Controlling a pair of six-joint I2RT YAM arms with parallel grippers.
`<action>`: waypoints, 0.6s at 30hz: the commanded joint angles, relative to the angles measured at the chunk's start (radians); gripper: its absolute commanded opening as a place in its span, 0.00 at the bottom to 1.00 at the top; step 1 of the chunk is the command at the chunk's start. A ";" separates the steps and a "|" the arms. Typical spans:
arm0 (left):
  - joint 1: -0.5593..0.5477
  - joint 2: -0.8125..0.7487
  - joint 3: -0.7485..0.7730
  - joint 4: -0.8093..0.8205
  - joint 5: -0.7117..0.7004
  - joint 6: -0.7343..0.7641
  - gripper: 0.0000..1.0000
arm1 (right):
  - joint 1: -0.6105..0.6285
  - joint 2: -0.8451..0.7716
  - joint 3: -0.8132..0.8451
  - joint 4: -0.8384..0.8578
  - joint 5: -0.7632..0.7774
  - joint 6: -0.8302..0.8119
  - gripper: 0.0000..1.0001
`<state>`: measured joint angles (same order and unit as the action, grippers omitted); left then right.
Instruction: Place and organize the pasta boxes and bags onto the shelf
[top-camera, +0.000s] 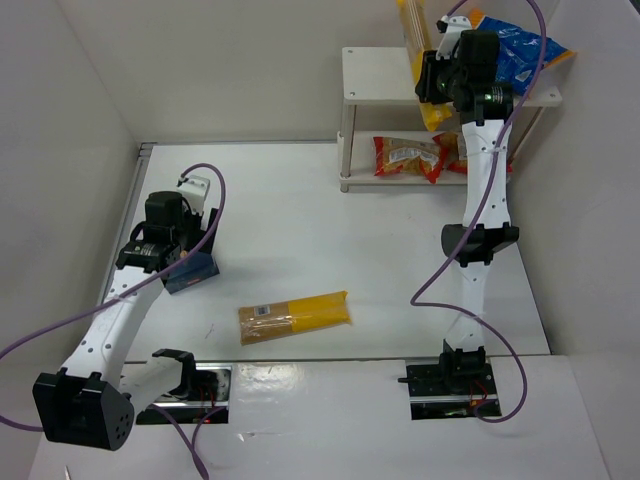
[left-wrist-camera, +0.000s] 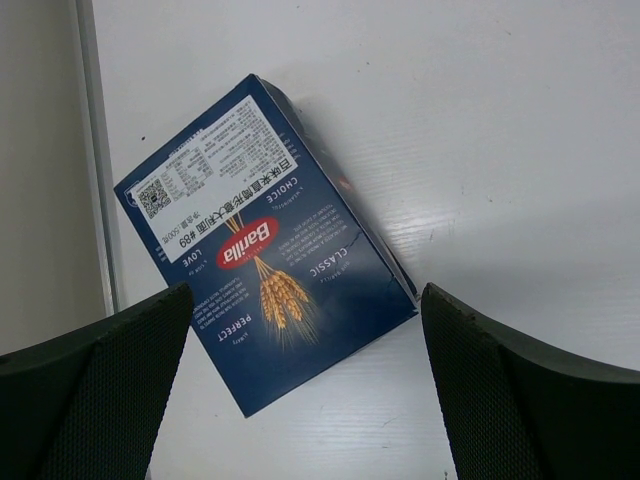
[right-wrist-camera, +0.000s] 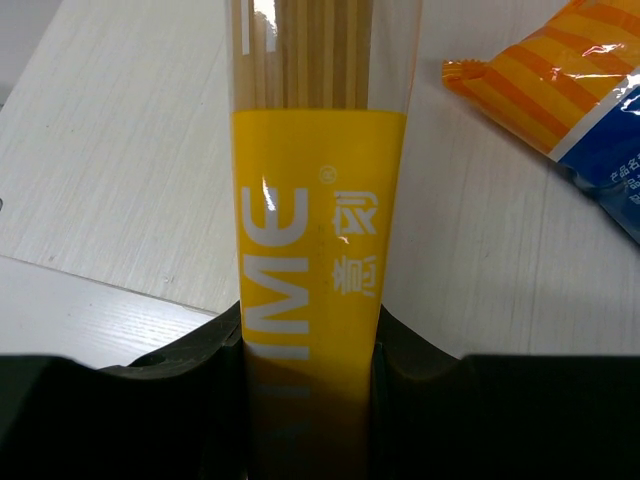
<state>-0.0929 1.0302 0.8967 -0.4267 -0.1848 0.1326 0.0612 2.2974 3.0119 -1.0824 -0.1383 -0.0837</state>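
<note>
Yellow spaghetti packet (right-wrist-camera: 315, 260) at risk on release: long, slim and smooth, so likely to roll or slide off the top board of the shelf (top-camera: 375, 75) if let go while tilted (actual tilt not clear from either view). Could also shove the blue-and-orange bag (right-wrist-camera: 570, 80) lying just beside it on that board.

Position: clamped across its yellow middle by the right claw (right-wrist-camera: 310, 345), clear pasta end running on past the fingers, yellow end sticking out past the front edge of the top board.

Second risk, left side: dark-blue pasta box (left-wrist-camera: 260, 240) flat on the counter (left-wrist-camera: 480, 120) and skewed to the fingers. Closing on the diagonal may spin or push it rather than grip it; low carton, so fingertips may scrape the counter.

Position: box directly under the left claw (left-wrist-camera: 305, 330), between the fingers. Claw spread wide, holding nothing.

Not yet shelved: another yellow packet (top-camera: 295, 316) mid-counter, well apart from both claws. Red-and-yellow bags (top-camera: 408, 157) on the lower tier.
</note>
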 joint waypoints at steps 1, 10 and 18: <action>0.005 -0.001 -0.001 0.008 0.016 0.016 1.00 | -0.006 0.013 0.048 0.200 0.026 -0.034 0.00; 0.005 0.010 -0.001 -0.001 0.025 0.016 1.00 | -0.006 0.002 0.039 0.142 -0.015 -0.062 0.00; 0.005 0.001 0.008 -0.011 0.044 0.025 1.00 | 0.098 -0.171 -0.085 0.033 -0.077 -0.085 0.00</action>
<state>-0.0929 1.0386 0.8967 -0.4389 -0.1627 0.1463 0.0914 2.2589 2.9501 -1.0893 -0.1776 -0.1482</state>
